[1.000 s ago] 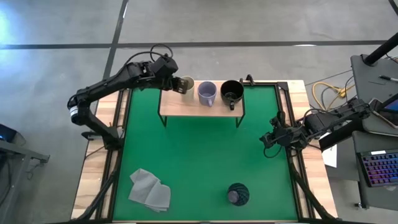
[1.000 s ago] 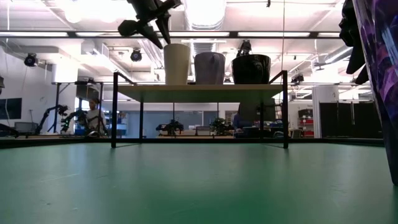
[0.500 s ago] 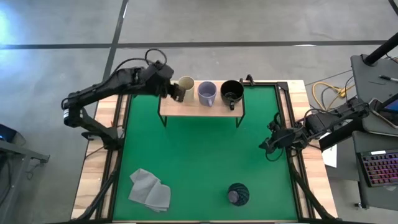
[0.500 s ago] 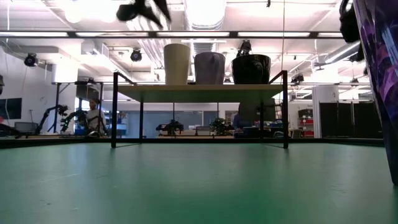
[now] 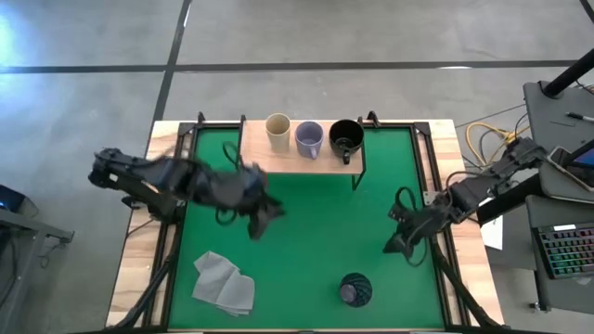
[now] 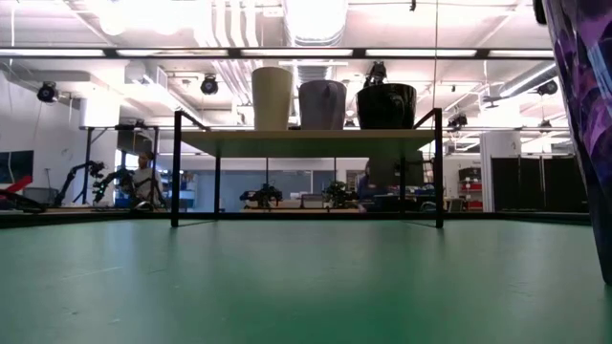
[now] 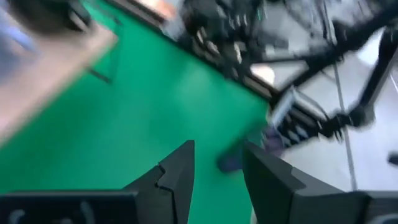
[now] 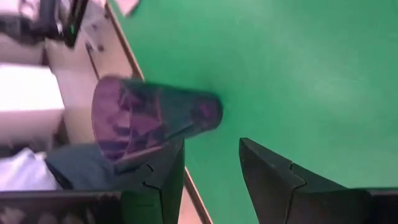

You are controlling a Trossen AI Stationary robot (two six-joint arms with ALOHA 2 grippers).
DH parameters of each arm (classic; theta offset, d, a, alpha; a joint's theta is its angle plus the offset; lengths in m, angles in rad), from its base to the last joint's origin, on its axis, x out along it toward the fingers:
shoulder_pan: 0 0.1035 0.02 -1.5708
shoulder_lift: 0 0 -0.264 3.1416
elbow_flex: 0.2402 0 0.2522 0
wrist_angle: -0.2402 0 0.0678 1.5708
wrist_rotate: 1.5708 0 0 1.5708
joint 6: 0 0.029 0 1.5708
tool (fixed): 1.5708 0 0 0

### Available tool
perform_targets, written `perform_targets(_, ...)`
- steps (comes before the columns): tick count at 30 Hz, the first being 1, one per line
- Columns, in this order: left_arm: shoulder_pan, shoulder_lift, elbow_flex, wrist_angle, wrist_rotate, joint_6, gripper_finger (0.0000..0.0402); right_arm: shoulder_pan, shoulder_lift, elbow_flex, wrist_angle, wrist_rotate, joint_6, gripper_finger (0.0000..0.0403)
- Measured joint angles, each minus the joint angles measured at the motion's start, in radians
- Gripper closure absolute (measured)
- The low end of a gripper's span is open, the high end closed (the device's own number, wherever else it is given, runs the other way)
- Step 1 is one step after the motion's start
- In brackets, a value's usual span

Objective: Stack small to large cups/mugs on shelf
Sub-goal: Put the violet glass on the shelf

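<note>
I have the cream cup [image 5: 277, 131], the lavender mug [image 5: 309, 139] and the black mug [image 5: 345, 137] lined up left to right on the shelf [image 5: 278, 163] at the far edge of the mat, so three of four look placed. The purple tumbler [image 5: 354, 290] is still on the mat [image 5: 306, 232] at the near right, well apart from the shelf. My left gripper [image 5: 263, 218], at the cream cup a second ago, has swung away over mid-mat, fingers parted and empty. My right gripper [image 5: 399, 243] has edged nearer the tumbler, fingers spread, holding nothing. I judge the tumbler comes next.
</note>
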Motion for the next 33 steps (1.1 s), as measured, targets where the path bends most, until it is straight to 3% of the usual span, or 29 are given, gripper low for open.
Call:
perform_targets(6,-0.066,0.096,-0.001,-0.017,-0.02,-0.067,0.0285,0.029,0.181,0.118,-0.045,-0.002,-0.09,0.0257)
perform_targets(10,-0.067,0.147,-0.002,-0.051,-0.02,-0.141,0.0285,0.046,0.273,0.172,-0.158,-0.076,-0.113,0.0264)
perform_targets(16,-0.084,0.208,-0.013,-0.228,0.004,-0.304,0.0285,0.127,0.333,0.162,-0.132,-0.106,-0.055,0.0289)
perform_targets(24,-0.136,0.238,-0.122,-0.051,0.053,-0.419,0.0286,0.221,0.339,0.149,-0.02,0.0,0.102,0.0315)
perform_targets(28,-0.162,0.238,-0.168,-0.011,0.047,-0.475,0.0286,0.223,0.361,0.149,-0.003,0.003,0.11,0.0315)
perform_targets(33,-0.18,0.238,-0.254,0.064,0.051,-0.523,0.0286,0.219,0.429,0.148,0.147,0.005,0.091,0.0339)
